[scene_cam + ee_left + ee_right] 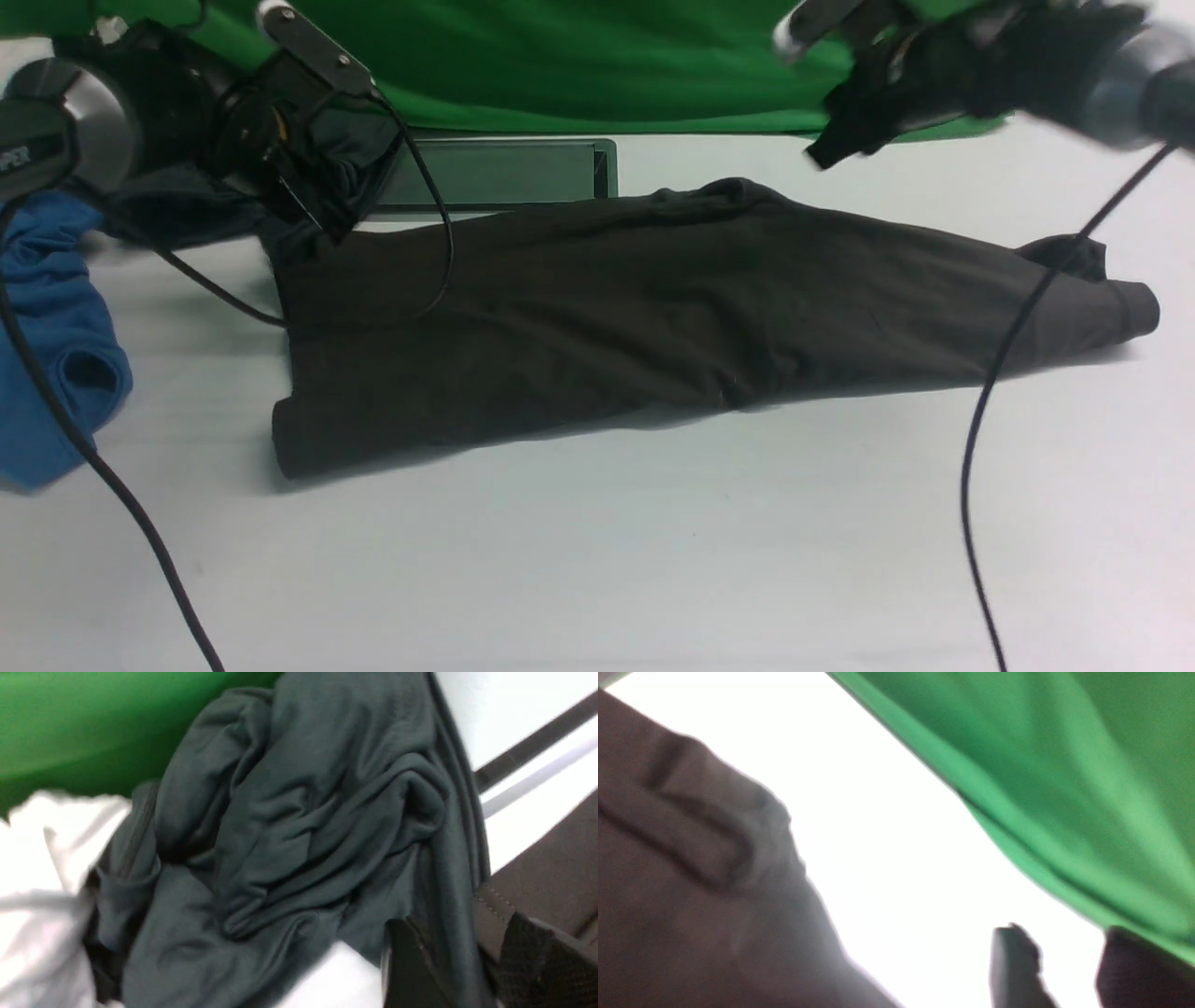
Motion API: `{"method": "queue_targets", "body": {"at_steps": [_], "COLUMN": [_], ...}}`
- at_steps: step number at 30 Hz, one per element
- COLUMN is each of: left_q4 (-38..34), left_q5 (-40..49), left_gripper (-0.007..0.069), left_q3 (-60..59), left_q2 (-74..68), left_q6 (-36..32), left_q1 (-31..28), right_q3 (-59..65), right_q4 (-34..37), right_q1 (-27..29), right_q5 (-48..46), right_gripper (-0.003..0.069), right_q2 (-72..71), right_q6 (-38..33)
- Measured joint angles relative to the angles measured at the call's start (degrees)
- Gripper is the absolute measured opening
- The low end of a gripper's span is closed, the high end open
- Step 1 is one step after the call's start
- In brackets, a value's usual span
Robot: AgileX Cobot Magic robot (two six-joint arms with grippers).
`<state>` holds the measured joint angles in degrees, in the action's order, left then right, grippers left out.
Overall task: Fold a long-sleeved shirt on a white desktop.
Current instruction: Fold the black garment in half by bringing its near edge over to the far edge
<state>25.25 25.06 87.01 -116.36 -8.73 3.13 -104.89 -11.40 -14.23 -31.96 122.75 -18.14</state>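
White desktop [597, 560]: we see it spread wide under both grippers.
Green cloth [579, 65]: it hangs behind both grippers, at the far edge of the desk.
Long-sleeved shirt [653, 308]: it lies on the desk in a long band, very dark brown-black, with soft wrinkles. Its far corner sits right at the left gripper. Its sleeve end [1134, 308] lies low under the right gripper, well apart from it.
Blue shirt [56, 355]: a crumpled heap out past the left gripper, away from the dark shirt.
Grey garment [303, 826]: bunched up just beside the left gripper, touching the dark shirt's corner.
Grey slot [495, 173]: set in the desk, between the two grippers, by the green cloth.
Wires: the left wire [439, 271] loops over the shirt near the left gripper. The right wire [990, 401] hangs in front of the sleeve end.
Left gripper [460, 924]: its fingers stand apart, with cloth edges showing in the gap.
Right gripper [1064, 933]: up in the air, fingers apart, nothing between them.
We count: one dark shirt, one blue shirt, one grey garment, one slot, two wires, two grippers.
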Motion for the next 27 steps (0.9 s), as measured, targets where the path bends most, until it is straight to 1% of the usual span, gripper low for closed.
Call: {"method": "queue_targets", "body": {"at_steps": [1, 2, 3, 5, 6, 7, 9, 10, 13, 17, 20, 21, 22, 23, 25, 26, 27], "left_q4": [-0.5, -3.5, -8.6, -16.9, -17.7, -23.7, -31.6, -33.7, -36.1, -35.3, -34.5, -34.5, -34.5, -34.5, -34.2, -34.0, -33.5], "left_q5": [0.2, 0.7, 2.6, 5.4, 6.2, 8.8, 12.3, 13.6, 17.2, 20.5, 21.3, 21.4, 21.4, 21.5, 22.1, 22.2, 22.7], "left_gripper": [0.0265, 0.0235, 0.0166, 0.0078, 0.0071, 0.0036, 0.0017, 0.0017, 0.0017, 0.0017, 0.0017, 0.0017, 0.0017, 0.0017, 0.0017, 0.0017, 0.0017], "left_q3": [0.0, 0.0, 0.0, 0.0, 0.0, 0.0, 0.0, 0.0, 0.0, 0.0, 0.0, 0.0, 0.0, 0.0, 0.0, 0.0, 0.0], "left_q2": [0.1, 0.3, 1.2, 2.5, 2.7, 3.7, 5.1, 5.7, 6.9, 7.3, 7.9, 8.5, 8.6, 8.9, 9.4, 9.5, 9.8], "left_q6": [0.1, -0.2, -2.6, -7.8, -9.0, -12.7, -16.2, -17.1, -18.3, -18.4, -18.1, -17.8, -17.8, -17.6, -17.5, -17.5, -17.5], "left_q1": [0.0, 0.1, 0.8, 1.7, 1.9, 2.8, 3.8, 4.3, 5.7, 7.3, 8.9, 10.1, 10.2, 10.9, 12.4, 12.7, 13.3], "right_q3": [-0.1, -0.2, -0.4, -0.9, -1.0, -1.7, -3.6, -4.7, -8.6, -13.0, -16.5, -18.3, -18.3, -18.7, -19.1, -19.1, -19.2], "right_q4": [0.7, 4.6, 12.1, 20.4, 21.1, 25.2, 29.0, 30.0, 31.4, 31.7, 32.0, 32.0, 32.0, 32.0, 32.0, 32.0, 32.0], "right_q1": [0.0, 0.0, -0.1, -0.1, -0.1, -0.2, -0.2, -0.2, -0.2, -0.2, -0.2, -0.2, -0.2, -0.2, 0.2, 0.3, 0.9], "right_q5": [-1.0, -2.7, -5.6, -8.2, -8.4, -9.5, -10.2, -10.3, -10.4, -10.1, -8.6, -5.0, -4.5, -1.7, 4.0, 4.2, 4.6], "right_gripper": [0.0174, 0.0135, 0.0064, 0.0034, 0.0033, 0.0023, 0.0020, 0.0019, 0.0019, 0.0019, 0.0018, 0.0018, 0.0018, 0.0020, 0.0038, 0.0041, 0.0063], "right_q2": [-0.2, -1.0, -1.5, -0.9, -0.6, 0.9, 4.0, 5.8, 11.4, 16.6, 19.0, 20.2, 20.2, 20.7, 21.2, 21.2, 21.1], "right_q6": [-0.6, -2.9, -8.4, -13.1, -13.9, -16.1, -17.7, -18.1, -18.2, -16.9, -16.2, -15.5, -15.5, -15.1, -13.1, -12.7, -11.8]}}
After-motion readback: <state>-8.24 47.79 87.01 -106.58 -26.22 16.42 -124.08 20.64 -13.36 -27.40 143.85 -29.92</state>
